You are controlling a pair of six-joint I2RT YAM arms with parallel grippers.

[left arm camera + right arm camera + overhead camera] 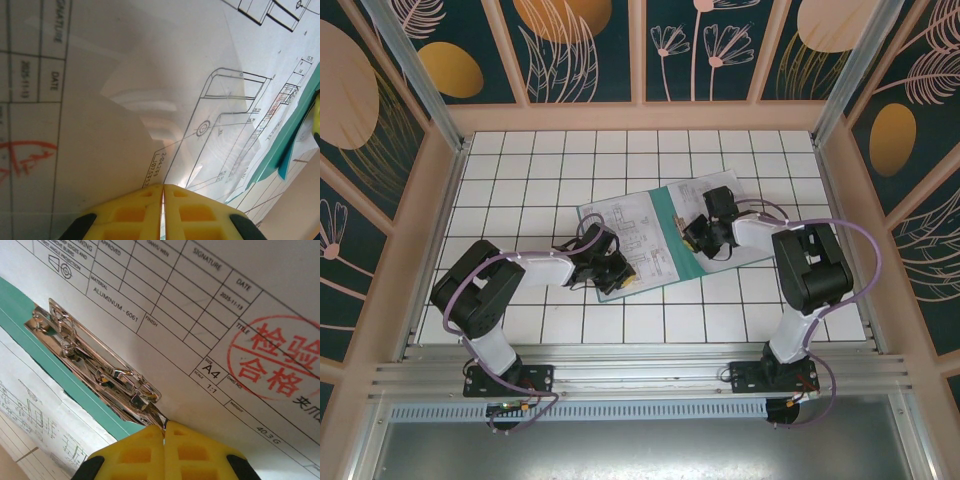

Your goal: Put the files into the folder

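The teal-green folder (666, 212) lies open near the table's middle, its spine strip showing between white files (620, 225). My left gripper (611, 272) is at the near left corner of the files. Its yellow fingers (130, 212) are shut at the clear plastic cover over one drawing sheet (150, 90). The folder's edge (295, 135) shows at the right. My right gripper (699, 238) sits over the folder's right half. It is shut (164, 424), tips against the end of the metal clip (100, 375), on a stamped sheet (200, 305) beside the teal card (30, 335).
The white tiled table (540, 170) is boxed in by wooden walls with patterned panels at the back (640, 110) and both sides. An aluminium rail (640, 375) carrying both arm bases runs along the near edge.
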